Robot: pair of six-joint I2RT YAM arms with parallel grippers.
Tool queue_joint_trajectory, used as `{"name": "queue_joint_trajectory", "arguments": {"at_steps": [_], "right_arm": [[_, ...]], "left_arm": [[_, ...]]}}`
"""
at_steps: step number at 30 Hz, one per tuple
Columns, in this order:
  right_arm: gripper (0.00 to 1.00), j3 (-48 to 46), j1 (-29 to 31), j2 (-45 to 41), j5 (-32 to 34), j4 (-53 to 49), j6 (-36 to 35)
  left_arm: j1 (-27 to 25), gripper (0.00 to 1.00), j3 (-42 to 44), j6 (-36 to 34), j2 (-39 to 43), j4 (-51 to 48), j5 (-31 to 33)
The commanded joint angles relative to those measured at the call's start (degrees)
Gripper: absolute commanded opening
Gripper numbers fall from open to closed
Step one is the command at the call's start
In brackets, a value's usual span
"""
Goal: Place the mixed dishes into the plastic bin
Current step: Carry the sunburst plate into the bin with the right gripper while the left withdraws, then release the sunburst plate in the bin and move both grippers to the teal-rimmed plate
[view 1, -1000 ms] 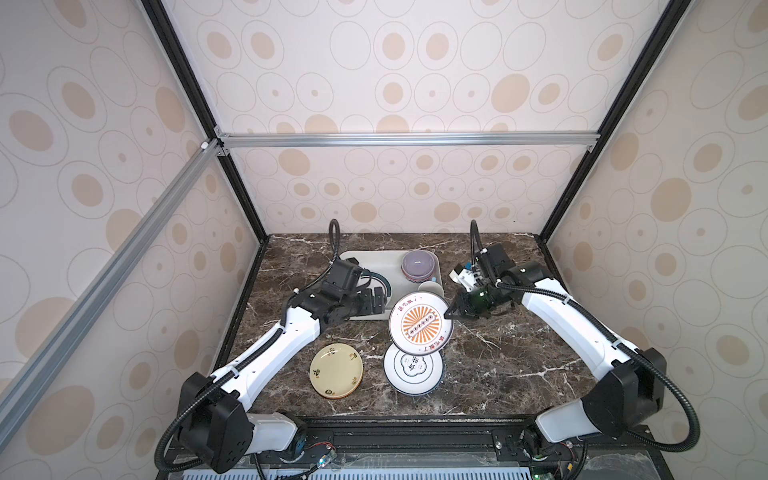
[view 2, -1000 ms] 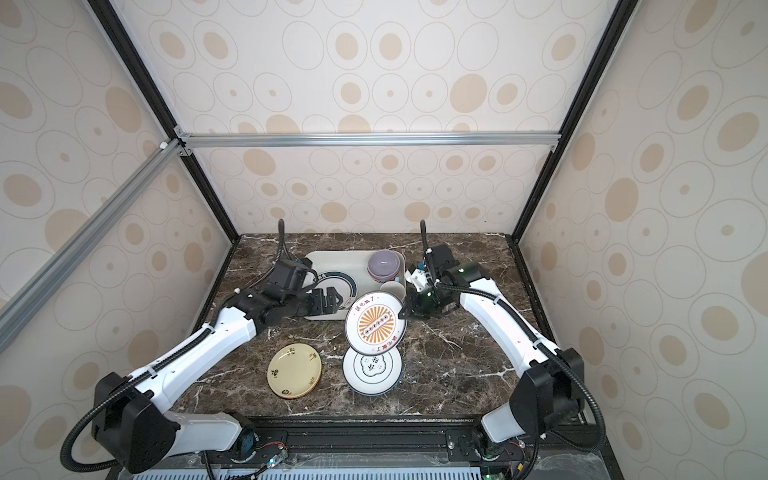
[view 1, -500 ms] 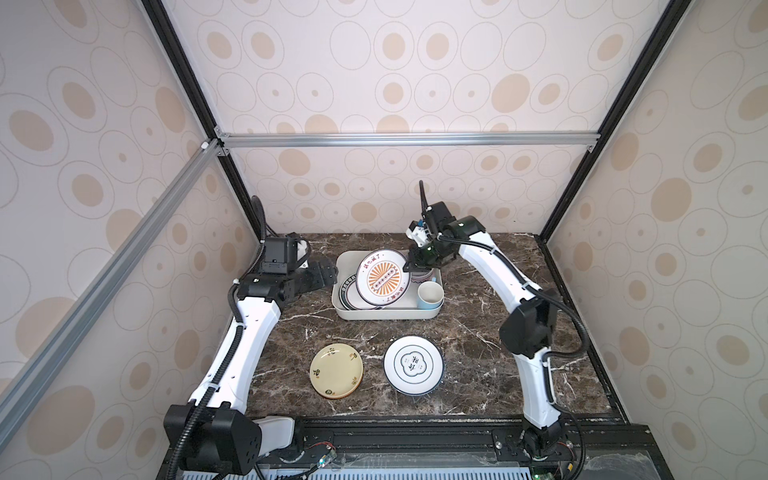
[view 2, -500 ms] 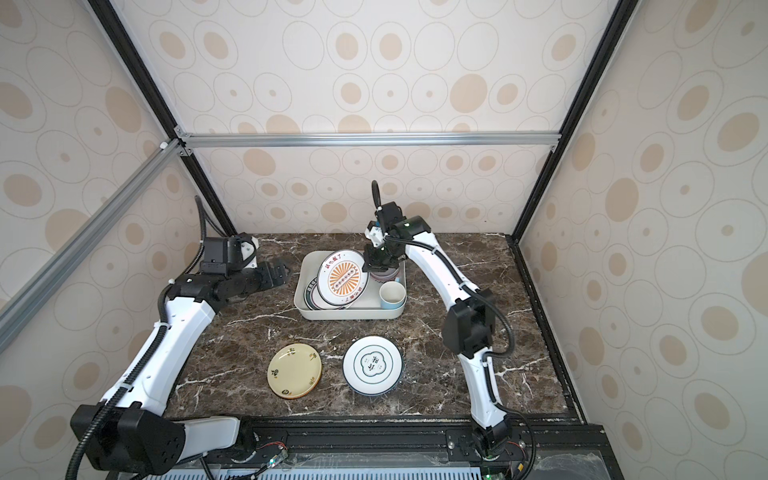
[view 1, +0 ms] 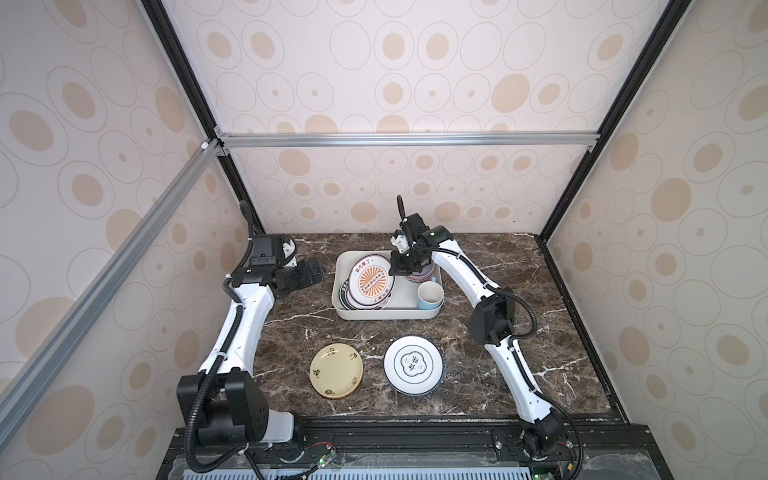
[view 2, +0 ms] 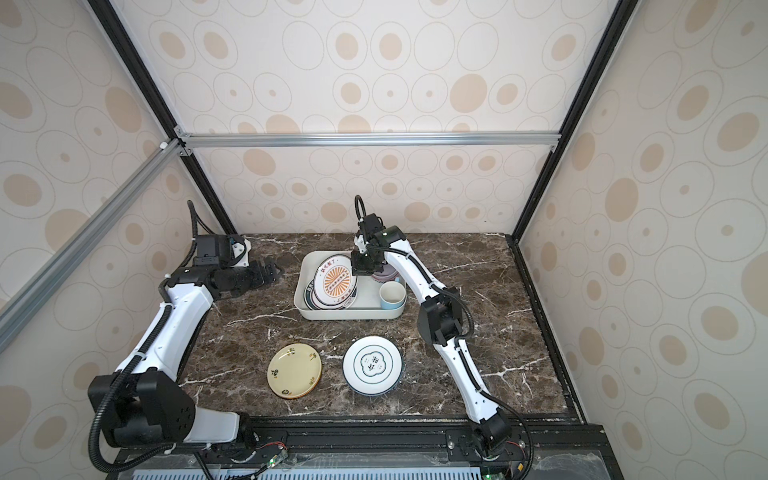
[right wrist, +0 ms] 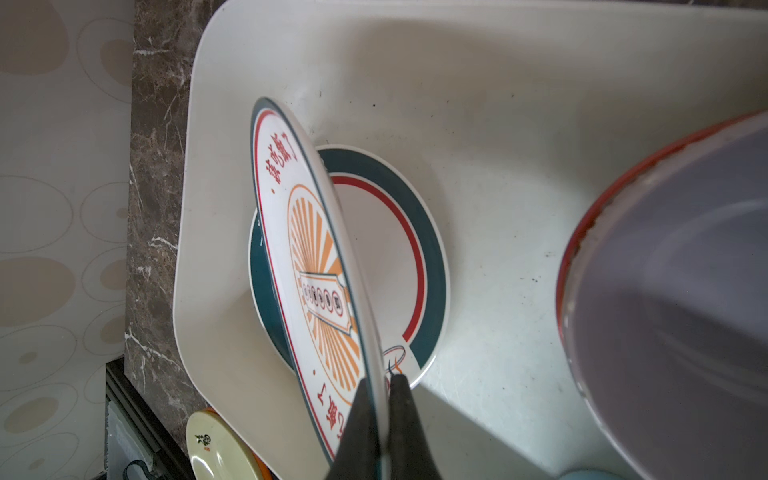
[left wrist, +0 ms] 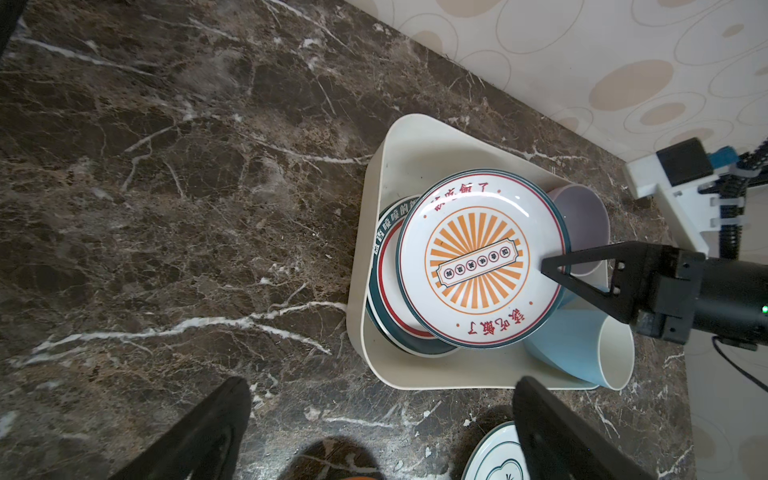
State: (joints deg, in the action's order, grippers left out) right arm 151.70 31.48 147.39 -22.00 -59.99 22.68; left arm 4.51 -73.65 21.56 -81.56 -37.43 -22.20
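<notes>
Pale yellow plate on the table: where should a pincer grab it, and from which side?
Pinch the rim of the pale yellow plate at its left edge in a top view, one finger above, one under the lip. It lies flat, face up, so only the raised rim offers a hold; the green-rimmed plate sits close on its right. The open left pincer works on that side.

1. Dark brown marble tabletop (view 1: 561,332), veined white.
2. White plastic bin (view 1: 386,315) stands at rear centre.
3. Pale yellow plate (view 1: 336,370) and green-rimmed white plate (view 1: 413,364) lie side by side near the front, not touching.
</notes>
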Motion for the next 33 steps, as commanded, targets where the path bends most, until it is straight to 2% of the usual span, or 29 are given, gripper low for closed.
{"name": "queue_joint_trajectory", "arguments": {"at_steps": [1,10,17,23,26,33], "right_arm": [[0.00,1.76,0.99,1.46,-0.12,2.13,0.20],[0.01,0.79,2.17,4.22,0.77,1.29,-0.80],[0.21,0.10,2.52,4.15,2.44,-1.79,-3.62],[0.23,-1.61,2.58,4.03,2.53,-3.14,-4.66],[0.29,-2.02,2.62,4.08,2.22,-4.23,-5.13],[0.36,-2.87,3.71,1.63,5.55,-6.78,-8.25]], "left_arm": [[0.34,0.99,-2.44,-1.37,-1.85,1.16,-2.44],[0.46,0.99,-3.17,-1.39,-3.96,1.59,-3.39],[0.49,0.99,-2.48,-1.52,-3.34,1.61,-2.84],[0.47,0.99,-1.03,-1.25,-2.30,2.27,-2.92],[0.41,0.99,-0.24,-1.15,-1.56,2.40,-2.94],[0.49,0.99,1.38,-0.75,0.17,3.01,-3.51]]}}
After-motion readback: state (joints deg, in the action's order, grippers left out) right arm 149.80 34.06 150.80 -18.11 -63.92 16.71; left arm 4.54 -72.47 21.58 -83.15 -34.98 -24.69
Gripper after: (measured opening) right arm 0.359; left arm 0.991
